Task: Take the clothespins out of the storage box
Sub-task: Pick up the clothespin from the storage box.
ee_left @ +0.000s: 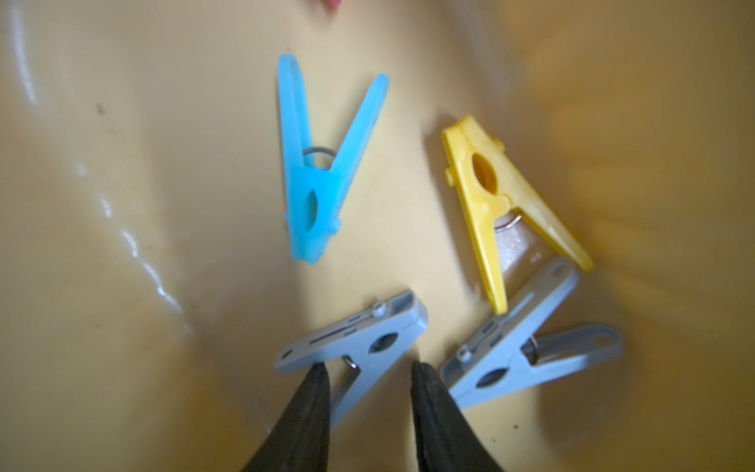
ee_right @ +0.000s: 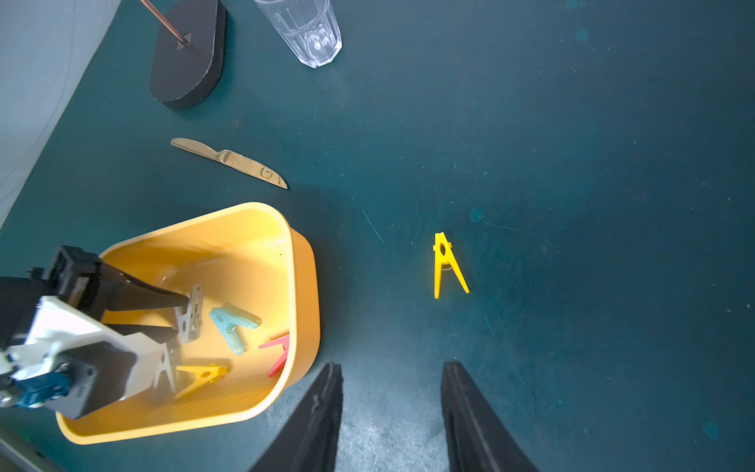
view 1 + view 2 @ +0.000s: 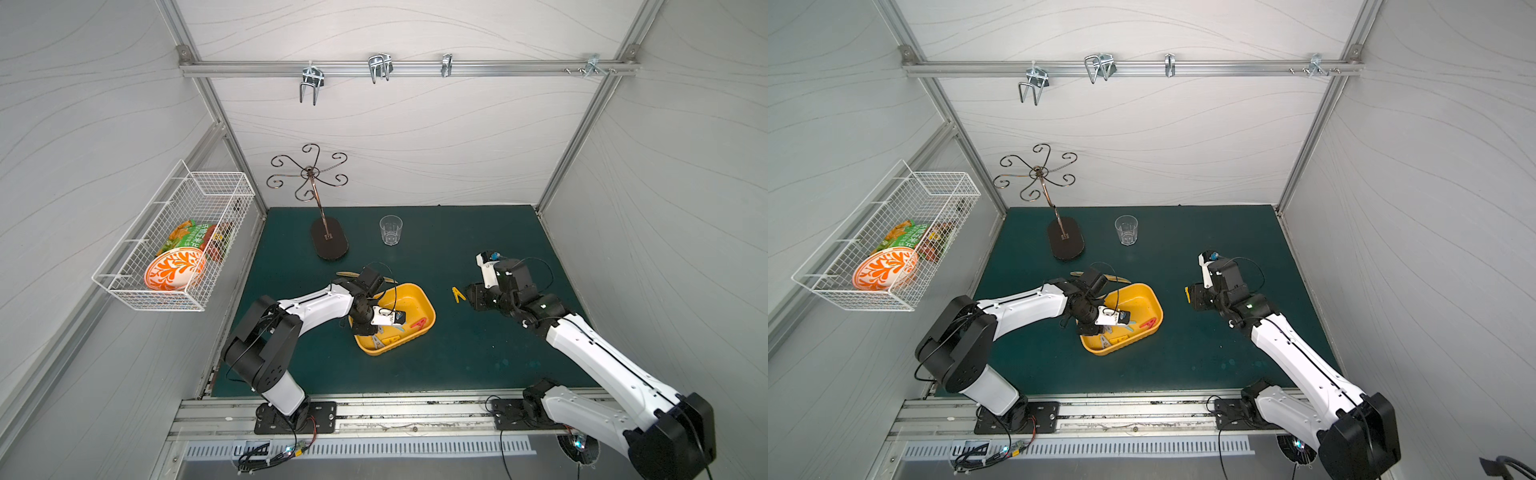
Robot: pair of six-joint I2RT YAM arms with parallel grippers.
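- Left gripper (image 1: 369, 365) inside storage box (image 3: 409, 297), jaws straddling grey clothespin (image 1: 367, 339); clamped or not, cannot tell.
- Right gripper (image 2: 391, 365) released, empty, over mat (image 2: 572, 163) right of box.
- One yellow clothespin (image 2: 443, 261) on mat, right of box.

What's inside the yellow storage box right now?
In the storage box: a grey clothespin straddled by the left claw, a second grey clothespin, a light blue clothespin, a yellow clothespin, a red clothespin. The left arm covers part of the floor.

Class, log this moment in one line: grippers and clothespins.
left gripper: around grey clothespin in storage box, grip unclear | right gripper: open, empty | out: one yellow clothespin on mat
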